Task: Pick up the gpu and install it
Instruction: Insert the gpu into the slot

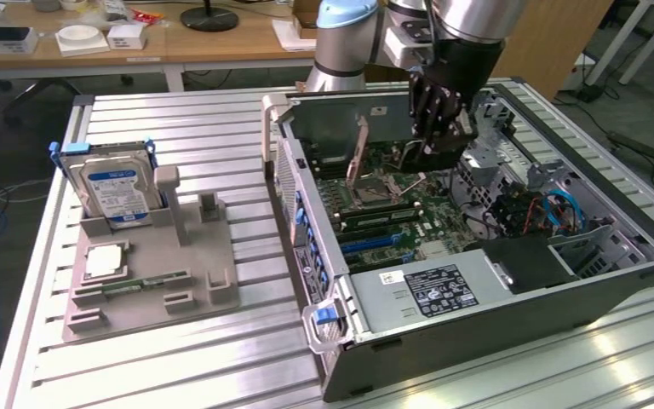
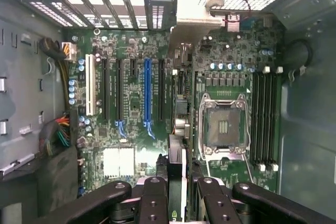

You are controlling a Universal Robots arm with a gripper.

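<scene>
I watch from high beside the counter (image 1: 191, 375); my wrist view peers past the tool (image 2: 178, 182), close onto the same motherboard (image 2: 136, 103).

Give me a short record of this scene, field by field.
Gripper: gripper shut on the gpu
Gpu: held edge-on above the motherboard
Place: inside the open case
Tray: tray on the exterior view's left of the case
On tray: hard drive upright, memory stick lying flat
</scene>
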